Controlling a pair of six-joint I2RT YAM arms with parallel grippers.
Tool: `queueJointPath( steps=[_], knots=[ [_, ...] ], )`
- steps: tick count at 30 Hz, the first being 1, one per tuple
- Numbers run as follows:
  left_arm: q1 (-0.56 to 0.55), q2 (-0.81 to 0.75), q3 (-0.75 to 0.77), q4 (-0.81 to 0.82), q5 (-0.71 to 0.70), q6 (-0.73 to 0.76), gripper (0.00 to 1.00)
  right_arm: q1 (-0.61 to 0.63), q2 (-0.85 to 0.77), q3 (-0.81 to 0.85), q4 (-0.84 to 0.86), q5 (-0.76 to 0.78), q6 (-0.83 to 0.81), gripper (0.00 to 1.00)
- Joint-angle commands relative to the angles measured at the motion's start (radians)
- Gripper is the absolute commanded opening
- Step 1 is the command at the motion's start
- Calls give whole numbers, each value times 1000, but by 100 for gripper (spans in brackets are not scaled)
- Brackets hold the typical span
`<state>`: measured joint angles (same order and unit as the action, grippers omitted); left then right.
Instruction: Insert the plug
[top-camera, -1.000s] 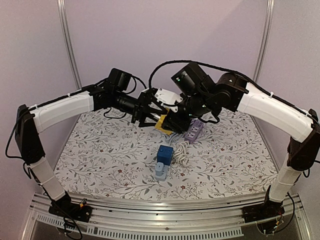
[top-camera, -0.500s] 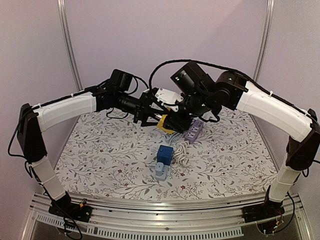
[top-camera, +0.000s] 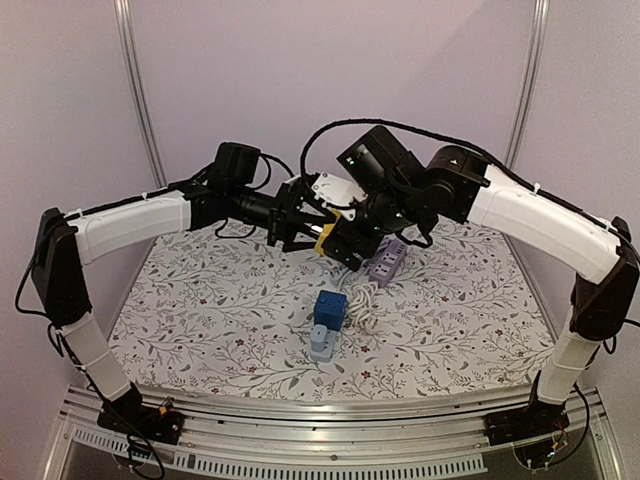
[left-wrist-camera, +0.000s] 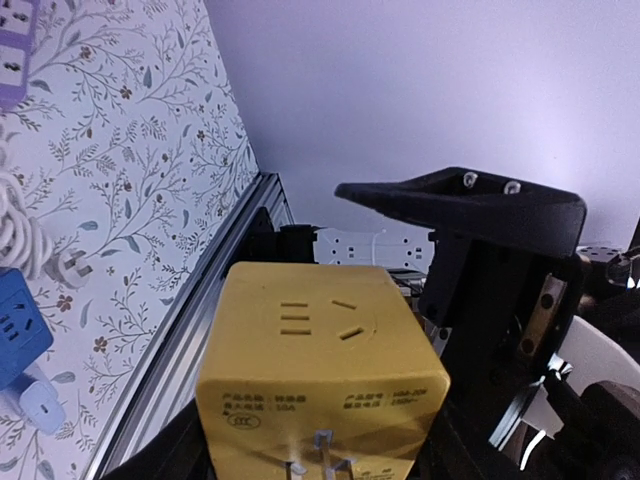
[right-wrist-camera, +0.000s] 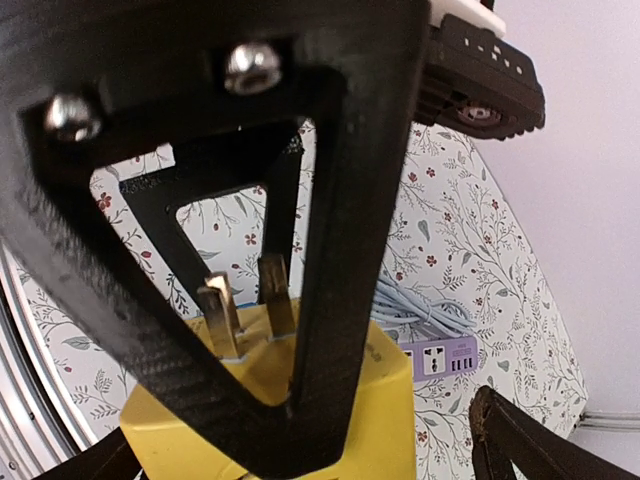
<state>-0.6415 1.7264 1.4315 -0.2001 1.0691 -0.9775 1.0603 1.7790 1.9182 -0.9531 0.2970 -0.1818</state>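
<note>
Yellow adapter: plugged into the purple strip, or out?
Out: the yellow adapter is held in the air by the left gripper, prongs bare, apart from the purple strip.

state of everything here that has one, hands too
left hand: shut on the yellow adapter
yellow adapter: held in the air, prongs bare
right hand: open, gripping nothing
purple power strip: lying flat, visible sockets empty
white plug: unplugged, lying loose
blue adapter: set down, untouched

Yellow plug cube (left-wrist-camera: 318, 350), purple power strip (top-camera: 387, 262), blue adapter (top-camera: 329, 309), white floral-print table cover (top-camera: 200, 300), lilac wall (top-camera: 330, 60)
</note>
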Motion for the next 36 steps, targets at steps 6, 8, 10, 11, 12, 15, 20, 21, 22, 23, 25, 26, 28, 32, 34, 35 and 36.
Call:
queueJointPath(
  steps=[6, 8, 10, 11, 12, 15, 20, 21, 22, 23, 25, 26, 28, 32, 34, 35, 36],
  knots=[
    [106, -107, -47, 77, -25, 8, 0, 7, -108, -122, 59, 78, 135, 99],
    [121, -127, -59, 67, -39, 36, 0, 6, -130, -135, 60, 82, 171, 99],
    [133, -148, -75, 63, -69, 65, 0, 7, -150, -144, 59, 75, 226, 99],
    [138, -160, -83, 52, -89, 83, 0, 6, -166, -151, 63, 70, 243, 99],
    [142, -167, -86, 28, -112, 110, 0, 6, -175, -162, 74, 68, 273, 99],
    [157, -157, -62, -64, -123, 193, 0, -4, -217, -207, 108, 42, 369, 99],
    [204, -136, -91, -56, -101, 146, 0, -67, -235, -237, 96, -91, 546, 99],
    [208, -138, -97, -62, -104, 143, 0, -78, -238, -254, 106, -123, 570, 99],
    [210, -141, -104, -69, -107, 144, 0, -91, -245, -271, 122, -151, 603, 99],
    [210, -148, -113, -65, -104, 143, 0, -104, -250, -292, 142, -183, 623, 99],
    [210, -169, -155, 18, -78, 98, 0, -133, -272, -326, 195, -266, 665, 99],
    [210, -180, -193, 128, -57, 13, 0, -150, -281, -343, 238, -321, 699, 99],
    [208, -198, -264, 467, -32, -177, 0, -195, -314, -384, 316, -424, 772, 99],
    [204, -192, -308, 776, -26, -416, 0, -281, -371, -466, 532, -625, 931, 99],
    [184, -184, -303, 801, -20, -476, 0, -313, -372, -454, 585, -720, 1005, 99],
    [173, -180, -298, 820, -19, -510, 0, -323, -360, -434, 587, -756, 1046, 99],
    [158, -175, -291, 847, -17, -544, 0, -328, -349, -410, 591, -793, 1065, 99]
  ],
)
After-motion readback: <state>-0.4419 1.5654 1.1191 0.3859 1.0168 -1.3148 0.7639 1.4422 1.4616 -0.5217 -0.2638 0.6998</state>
